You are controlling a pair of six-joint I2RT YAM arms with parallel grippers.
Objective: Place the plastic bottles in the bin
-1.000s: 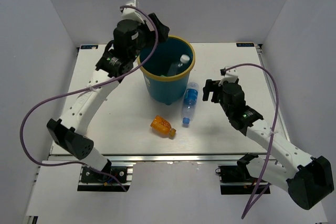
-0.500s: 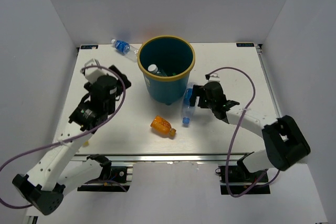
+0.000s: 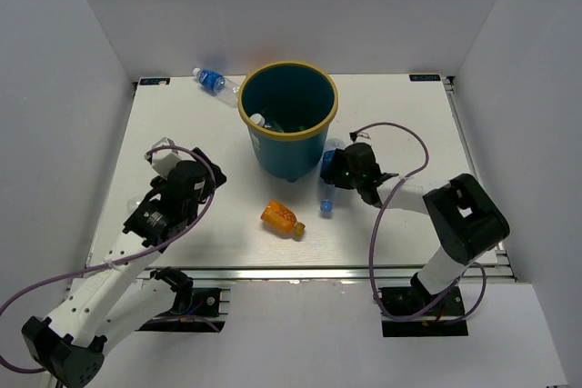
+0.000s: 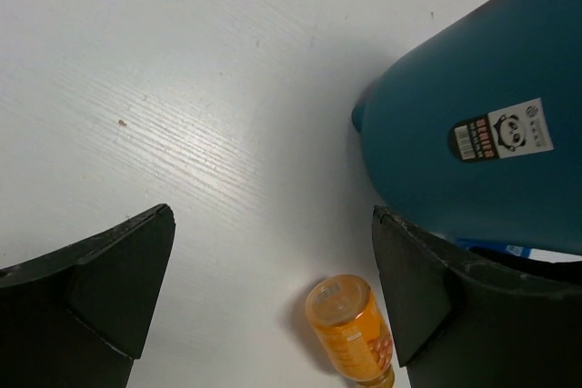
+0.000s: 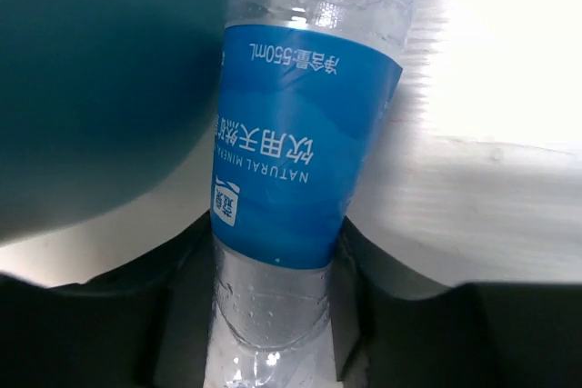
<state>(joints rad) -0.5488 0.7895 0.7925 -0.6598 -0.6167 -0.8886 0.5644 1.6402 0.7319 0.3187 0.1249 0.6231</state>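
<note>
Over the table, top view: bin [image 3: 289, 154] upright at centre-far. Blue-label bottle [image 3: 325, 194] lies just beside the bin's right foot, long axis far-to-near, cap toward the near edge. Right gripper [image 3: 336, 170] sits across its upper body. Orange bottle [image 3: 280, 217] lies apart in front of the bin, axis diagonal, cap toward near-right. Second blue-label bottle [image 3: 213, 80] lies at the far edge, left of the bin. White-capped clear bottle [image 3: 257, 120] lies inside the bin.

Left wrist view: left gripper [image 4: 273, 217] spread wide, holding nothing, above bare table [image 4: 182, 88]. Orange bottle [image 4: 352, 331] lies low between the fingers, bin wall [image 4: 473, 61] to the right.

Right wrist view: right gripper [image 5: 271, 315] is clamped on the blue-label bottle [image 5: 305, 156], whose axis runs straight out between the fingers [image 5: 136, 324]. Bin [image 5: 91, 70] close on the left.
</note>
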